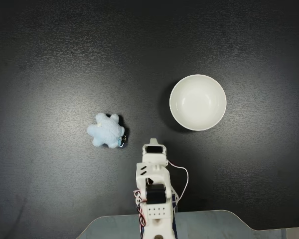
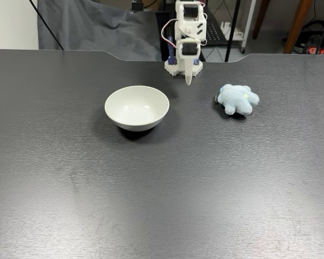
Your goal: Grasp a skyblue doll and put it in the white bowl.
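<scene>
The skyblue doll [image 1: 106,131] [image 2: 237,99] lies on the black table, a small metal ring showing at its edge. The white bowl [image 1: 198,102] [image 2: 136,107] stands upright with nothing in it, well apart from the doll. My gripper [image 1: 152,141] [image 2: 188,81] hangs folded close to the arm's base, pointing down at the table, its fingers together in one point with nothing between them. In the view from above it sits between doll and bowl, nearer the table's bottom edge, touching neither.
The arm's base [image 1: 154,211] [image 2: 182,66] is mounted at the table's edge. Behind the table, a dark cloth [image 2: 97,27] and furniture legs [image 2: 297,21] stand on the floor. Wide bare tabletop [image 2: 162,189] stretches around both objects.
</scene>
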`<state>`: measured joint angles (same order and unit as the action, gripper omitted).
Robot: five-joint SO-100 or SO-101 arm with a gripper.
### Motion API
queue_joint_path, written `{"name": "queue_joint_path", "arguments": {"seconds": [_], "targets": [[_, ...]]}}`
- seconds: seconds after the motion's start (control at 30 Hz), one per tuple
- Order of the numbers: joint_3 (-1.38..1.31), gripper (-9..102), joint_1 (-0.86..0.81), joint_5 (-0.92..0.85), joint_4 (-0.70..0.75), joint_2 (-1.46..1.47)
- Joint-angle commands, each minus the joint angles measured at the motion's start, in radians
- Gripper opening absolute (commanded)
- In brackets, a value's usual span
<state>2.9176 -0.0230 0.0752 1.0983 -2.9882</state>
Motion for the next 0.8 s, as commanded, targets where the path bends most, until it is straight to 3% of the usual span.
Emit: {"name": "queue_joint_path", "arguments": {"seconds": [0.0,0.2,0.37,0.47,0.67,0.77], "targets": [[-0.141,0,0.017,0.006,-0.146,0.316],[-0.262,0,0.021,0.003,-0.16,0.448],[-0.551,0,0.101,0.003,-0.11,0.445],[-0.798,0,0.204,-0.021,0.081,0.454],[-1.204,0,0.433,-0.213,0.655,0.463],[-1.256,0,0.46,-0.272,0.676,0.463]]}}
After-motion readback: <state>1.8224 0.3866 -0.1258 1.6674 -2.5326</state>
